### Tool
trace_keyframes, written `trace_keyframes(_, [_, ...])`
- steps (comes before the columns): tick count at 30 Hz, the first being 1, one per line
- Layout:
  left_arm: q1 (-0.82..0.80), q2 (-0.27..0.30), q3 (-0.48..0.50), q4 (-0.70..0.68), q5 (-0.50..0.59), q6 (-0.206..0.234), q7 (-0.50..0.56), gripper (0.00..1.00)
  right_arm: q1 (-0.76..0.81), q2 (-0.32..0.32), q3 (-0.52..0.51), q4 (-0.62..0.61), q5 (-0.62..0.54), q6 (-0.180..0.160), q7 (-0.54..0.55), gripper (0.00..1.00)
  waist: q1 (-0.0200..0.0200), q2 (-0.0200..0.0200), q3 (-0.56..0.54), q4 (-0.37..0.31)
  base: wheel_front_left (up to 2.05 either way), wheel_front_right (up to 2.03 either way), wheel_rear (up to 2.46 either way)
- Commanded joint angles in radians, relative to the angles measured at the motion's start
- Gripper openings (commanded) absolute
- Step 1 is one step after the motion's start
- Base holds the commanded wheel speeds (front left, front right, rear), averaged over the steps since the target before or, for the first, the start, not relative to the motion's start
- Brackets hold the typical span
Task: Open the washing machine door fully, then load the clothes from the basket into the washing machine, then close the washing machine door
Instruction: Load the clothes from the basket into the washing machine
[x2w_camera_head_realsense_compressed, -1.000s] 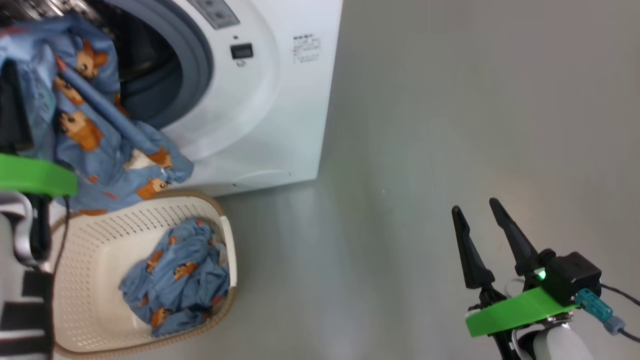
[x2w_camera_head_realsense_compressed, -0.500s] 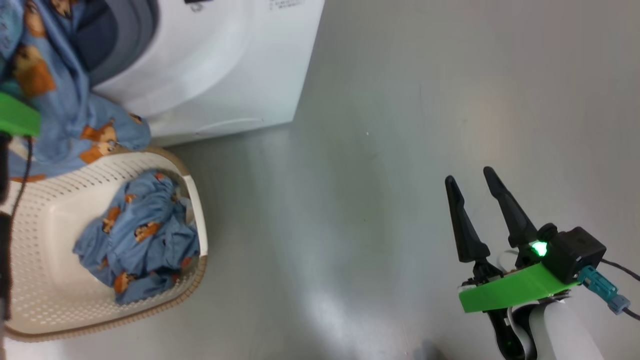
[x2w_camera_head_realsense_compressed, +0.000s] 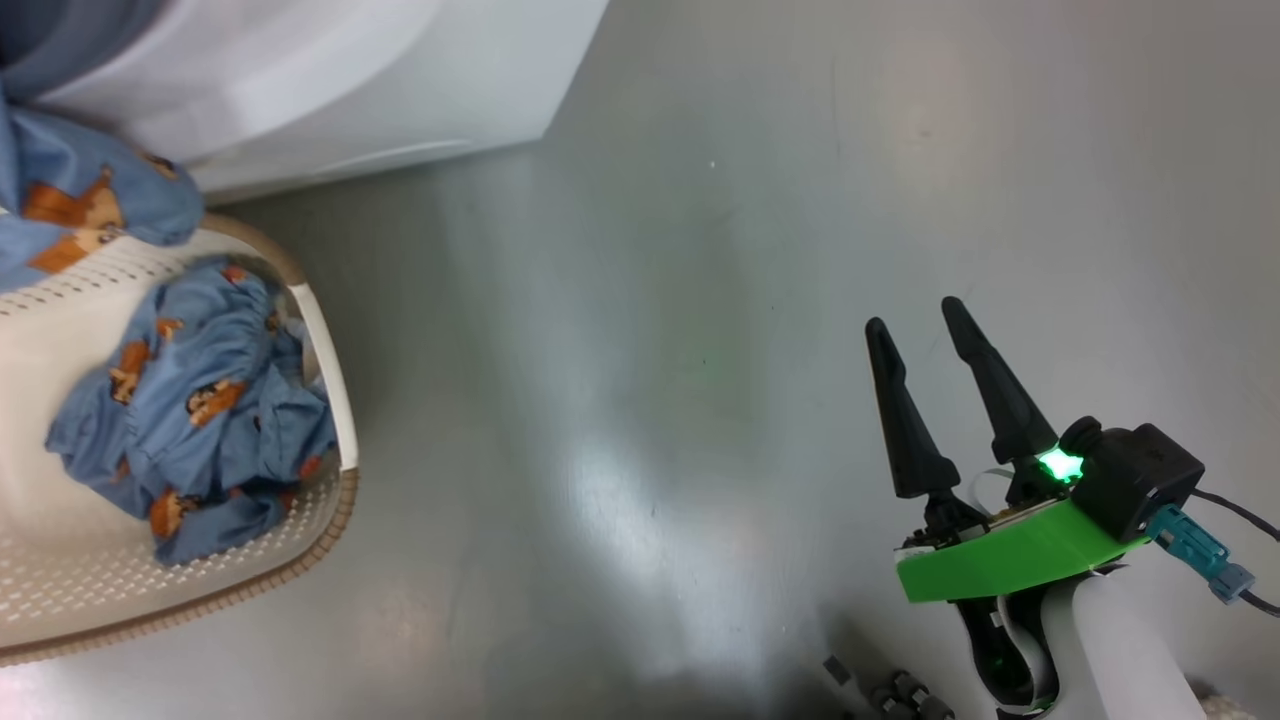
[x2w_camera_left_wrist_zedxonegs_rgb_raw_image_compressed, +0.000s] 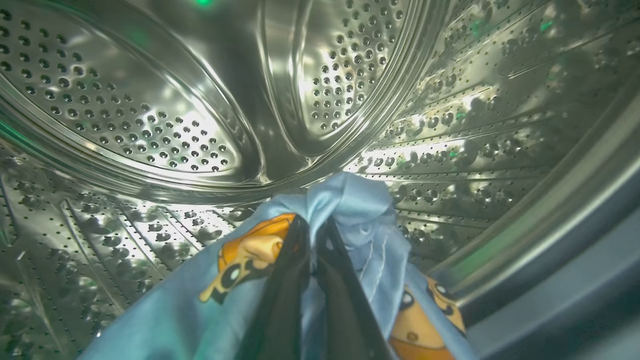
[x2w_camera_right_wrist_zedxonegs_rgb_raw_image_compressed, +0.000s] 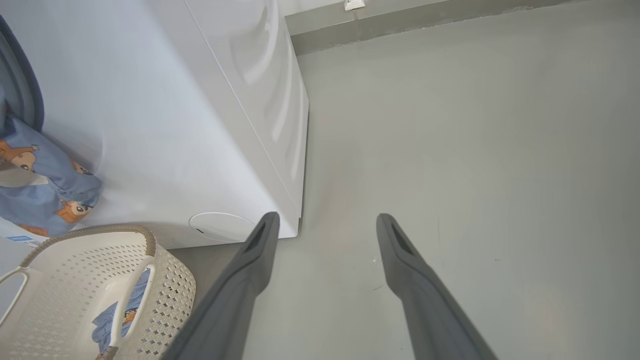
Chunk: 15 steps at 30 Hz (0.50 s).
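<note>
The right gripper (x2w_camera_head_realsense_compressed: 913, 312) has tapered black fingers (x2w_camera_head_realsense_compressed: 905, 430), a green bracket (x2w_camera_head_realsense_compressed: 1000, 562), black camera block (x2w_camera_head_realsense_compressed: 1135, 480) and teal plug (x2w_camera_head_realsense_compressed: 1195, 558).

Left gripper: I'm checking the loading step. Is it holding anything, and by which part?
The left gripper is shut on the clothes, pinching a bunched fold of fabric inside the drum.

Glossy grey floor (x2w_camera_head_realsense_compressed: 700, 300) w/ glare patches, grey skirting strip (x2w_camera_right_wrist_zedxonegs_rgb_raw_image_compressed: 425, 22) at far edge, sm white fitting (x2w_camera_right_wrist_zedxonegs_rgb_raw_image_compressed: 354, 4) above it
</note>
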Motion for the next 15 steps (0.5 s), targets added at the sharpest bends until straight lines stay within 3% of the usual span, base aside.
trace_keyframes(1, [-0.031, 0.065, 0.011, -0.002, -0.013, -0.001, 0.007, 0.00, 0.008, -0.003, 0.029, -0.024, 0.006, 0.006, -0.005, 1.00, 0.0000, 0.0000, 0.030, -0.013, 0.00, 0.00, 0.00])
trace_keyframes(9, [-0.174, 0.073, -0.025, 0.095, -0.029, -0.001, -0.003, 0.00, 0.010, -0.003, 0.052, -0.020, 0.012, 0.006, -0.005, 1.00, 0.0000, 0.0000, 0.041, -0.017, 0.00, 0.00, 0.00])
trace_keyframes(15, [-0.234, 0.083, -0.027, 0.066, 0.022, 0.005, -0.016, 0.00, 0.014, -0.003, 0.063, -0.019, 0.013, 0.006, -0.005, 1.00, 0.0000, 0.0000, 0.046, -0.023, 0.00, 0.00, 0.00])
